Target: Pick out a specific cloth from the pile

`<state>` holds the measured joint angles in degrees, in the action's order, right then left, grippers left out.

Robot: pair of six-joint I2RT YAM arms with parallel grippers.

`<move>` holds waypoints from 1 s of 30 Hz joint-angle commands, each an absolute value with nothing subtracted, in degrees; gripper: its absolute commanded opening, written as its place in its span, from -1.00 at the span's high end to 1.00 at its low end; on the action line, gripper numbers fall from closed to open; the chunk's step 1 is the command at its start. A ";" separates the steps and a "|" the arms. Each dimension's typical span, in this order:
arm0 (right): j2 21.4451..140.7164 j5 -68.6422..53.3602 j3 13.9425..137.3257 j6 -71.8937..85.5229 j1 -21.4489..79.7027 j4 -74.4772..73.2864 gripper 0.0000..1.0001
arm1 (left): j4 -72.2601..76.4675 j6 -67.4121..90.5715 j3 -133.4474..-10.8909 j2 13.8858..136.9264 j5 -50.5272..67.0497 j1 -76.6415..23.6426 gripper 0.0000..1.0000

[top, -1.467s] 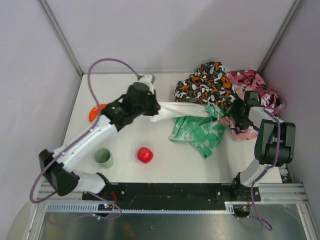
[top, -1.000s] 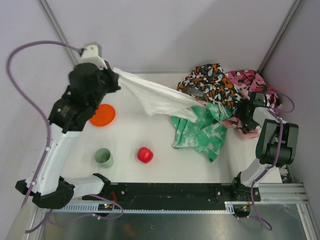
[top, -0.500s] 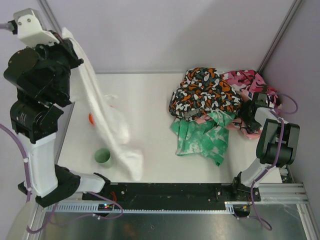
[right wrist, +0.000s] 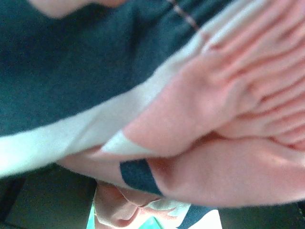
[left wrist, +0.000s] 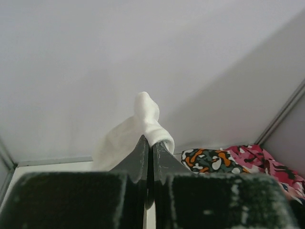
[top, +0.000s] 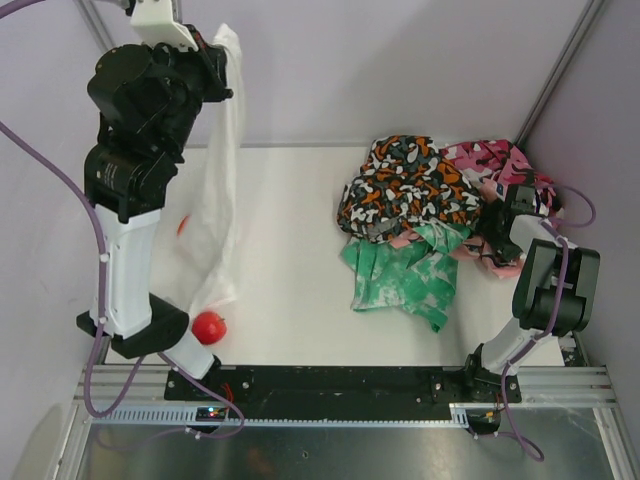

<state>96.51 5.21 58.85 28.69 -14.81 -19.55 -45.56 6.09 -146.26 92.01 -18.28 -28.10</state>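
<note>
Left jaws are clamping a bunched corner of the white cloth (top: 222, 180), holding it high over the table's (top: 290, 220) left edge, and its lower end is hanging just beside the red ball (top: 209, 327) near the near-left corner. Right jaws are pressing into the pile (top: 420, 200) at the far-right corner — gripping or not, I cannot tell.

Left wrist view: your left gripper (left wrist: 148, 143) has its two dark jaws pressed together on a fold of the white cloth (left wrist: 145, 114). The cloth bunches up just above the tips and falls away to the left in front of the pale wall (left wrist: 71, 57). Low at the right you see part of the pile (left wrist: 233, 160), an orange-black-white cloth (left wrist: 209, 161) beside a pink cloth (left wrist: 259, 160), with a grey frame post (left wrist: 282, 113) slanting above it.
</note>
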 commanded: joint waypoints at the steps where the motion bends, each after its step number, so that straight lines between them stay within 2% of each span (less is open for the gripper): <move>1: 93.54 5.12 60.30 27.16 -14.57 -19.24 -0.79 | -38.95 7.42 -150.13 91.77 -12.68 -27.86 0.99; 11: 93.22 4.74 60.34 26.45 -13.71 -19.09 -0.79 | -33.57 6.46 -147.59 95.36 -14.88 -27.86 0.99; 26: 93.60 4.83 60.32 26.15 -13.20 -19.13 -0.81 | -33.03 0.96 -143.86 100.27 -35.15 -25.86 0.99; 30: 93.75 5.04 60.29 26.19 -13.12 -19.22 -0.81 | -33.02 1.32 -140.97 99.37 -35.07 -24.48 0.99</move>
<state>95.35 4.73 58.85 26.70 -13.67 -19.57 -36.64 2.85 -142.47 101.95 -31.16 -26.17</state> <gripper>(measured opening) 0.902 0.032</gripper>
